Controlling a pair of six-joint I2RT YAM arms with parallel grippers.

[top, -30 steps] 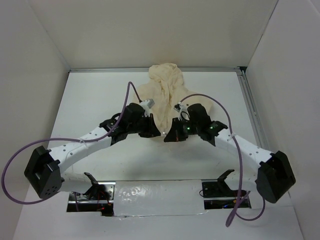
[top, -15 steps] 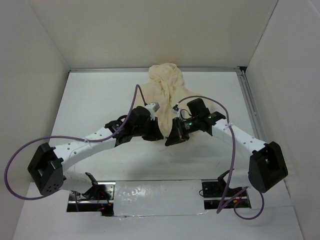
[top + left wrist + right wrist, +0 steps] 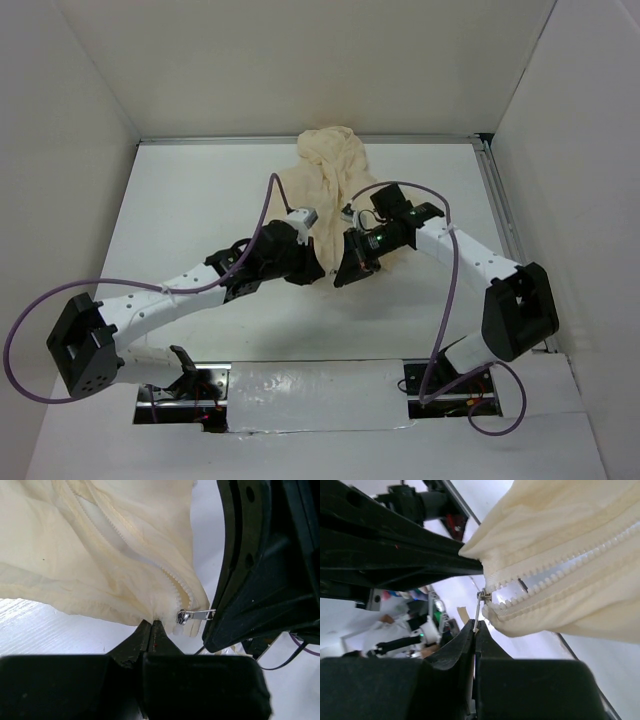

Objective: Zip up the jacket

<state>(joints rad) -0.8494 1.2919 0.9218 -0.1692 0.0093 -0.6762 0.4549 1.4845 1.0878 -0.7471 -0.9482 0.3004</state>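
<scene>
The cream jacket (image 3: 330, 190) lies crumpled at the back middle of the table, its near hem lifted between the two arms. My left gripper (image 3: 318, 272) is shut on the bottom hem of the jacket (image 3: 100, 560), just left of the zipper's lower end. My right gripper (image 3: 340, 278) is shut on the small metal zipper pull (image 3: 478, 611), which shows in the left wrist view (image 3: 192, 615) at the bottom of the zipper. The zipper teeth (image 3: 560, 570) above the pull stand apart.
White walls enclose the table on the left, back and right. A metal rail (image 3: 505, 215) runs along the right edge. Purple cables (image 3: 265, 215) loop over both arms. A taped strip (image 3: 310, 385) lies at the near edge between the arm bases.
Both grippers have stayed close together at the jacket's near hem. The right arm's elbow has swung in and the right wrist has turned. The hem has stayed about where it was.
</scene>
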